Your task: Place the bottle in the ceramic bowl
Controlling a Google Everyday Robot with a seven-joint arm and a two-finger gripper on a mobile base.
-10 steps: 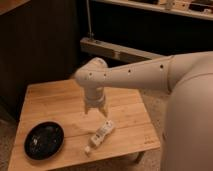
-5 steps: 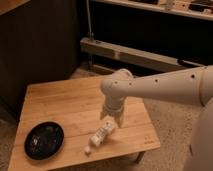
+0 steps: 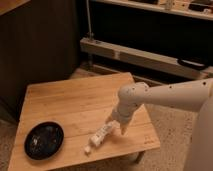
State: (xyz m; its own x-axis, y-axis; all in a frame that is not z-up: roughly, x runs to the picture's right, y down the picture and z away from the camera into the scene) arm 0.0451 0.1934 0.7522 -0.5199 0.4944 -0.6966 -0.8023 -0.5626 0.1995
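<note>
Right now we see the gripper (image 3: pixel 116 125) low over the wooden table (image 3: pixel 75 100), right of the frame's centre and toward the table's near right corner. It hangs from a white arm (image 3: pixel 165 95) that enters from the right edge and bends down at a rounded joint. The gripper is partly open, though its tip merges with the pale wrist and the pale thing beneath it. The bottle (image 3: pixel 101 134) lies on its side on the table, slanting from the lower left up to the upper right. Its upper right end sits at the gripper's tip, though we cannot say whether the two touch. A small white piece (image 3: pixel 87 149) lies at the bottle's lower left end, and we cannot make out whether it is joined to the bottle or separate. The ceramic bowl (image 3: pixel 47 131), round, shallow and black with faint light specks inside, rests near the table's lower left corner. It stands well apart from the bottle, with bare wood between them. Behind the table, in the upper half of the frame, a pale horizontal beam (image 3: pixel 145 57) runs in front of dark shelving. To the lower right we see speckled floor (image 3: pixel 172 137).
</note>
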